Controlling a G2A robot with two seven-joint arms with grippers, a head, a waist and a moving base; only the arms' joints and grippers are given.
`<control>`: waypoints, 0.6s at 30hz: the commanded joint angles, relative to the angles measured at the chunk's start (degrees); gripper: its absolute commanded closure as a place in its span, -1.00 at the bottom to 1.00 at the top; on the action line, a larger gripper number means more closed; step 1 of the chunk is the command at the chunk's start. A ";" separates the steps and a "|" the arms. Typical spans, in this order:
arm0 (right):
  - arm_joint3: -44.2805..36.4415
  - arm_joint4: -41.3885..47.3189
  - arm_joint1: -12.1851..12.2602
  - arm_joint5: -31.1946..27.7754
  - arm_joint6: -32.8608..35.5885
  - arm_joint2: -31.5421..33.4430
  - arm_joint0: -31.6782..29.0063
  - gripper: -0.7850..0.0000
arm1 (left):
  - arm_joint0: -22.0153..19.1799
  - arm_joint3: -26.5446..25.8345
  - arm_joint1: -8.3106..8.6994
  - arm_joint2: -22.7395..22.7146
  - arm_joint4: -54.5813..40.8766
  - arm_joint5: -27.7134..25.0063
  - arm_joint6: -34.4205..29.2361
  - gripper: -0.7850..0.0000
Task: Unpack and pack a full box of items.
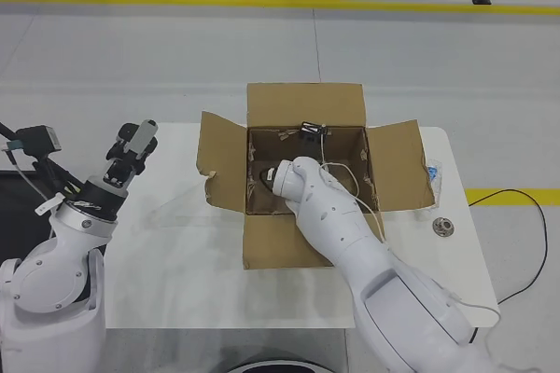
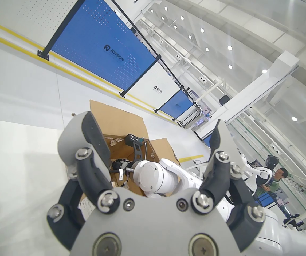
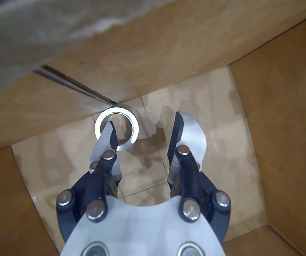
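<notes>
Right wrist view: right hand [image 3: 145, 119], released, straddles ring [image 3: 132, 127] rim on box [image 3: 275, 107] floor. Likely step: unpacking; next, clench on rim and lift straight up.

Top view: bright, even overhead light. The white desk [image 1: 182, 270] carries only faint, soft shadows, and the box [image 1: 266, 242] interior is dim.

Left wrist view: round ceiling lamps [image 2: 229, 48] flare, pale haze veils the ceiling, and straight lines bow toward the edges.

Right wrist view: subdued light. The metal ring [image 3: 115, 110] and polished fingers [image 3: 189, 134] gleam.
</notes>
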 commanded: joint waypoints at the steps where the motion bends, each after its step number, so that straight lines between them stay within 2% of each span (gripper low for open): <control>1: 0.19 -0.12 -0.02 -0.04 -0.05 0.09 -0.12 -0.19 | 0.07 -0.04 0.14 0.08 -0.04 -0.01 0.06 -1.00; 8: 0.76 -0.98 -0.21 -0.68 0.28 0.11 -0.37 -0.30 | 0.44 -0.23 0.63 0.07 -0.26 0.02 0.65 -1.00; 13: 0.59 -1.08 -0.26 -1.05 -0.74 0.49 -0.55 -0.31 | 0.68 -0.29 0.95 0.08 -0.52 0.16 1.15 -1.00; 16: 0.21 -0.38 -0.18 -0.83 -2.66 1.21 -0.95 -0.17 | 0.76 -0.34 1.15 0.17 -0.60 0.17 1.26 -1.00; 18: -0.05 -0.24 -0.16 -0.67 -3.46 1.49 -1.17 -0.18 | 0.78 -0.33 1.28 0.22 -0.67 0.17 1.33 -1.00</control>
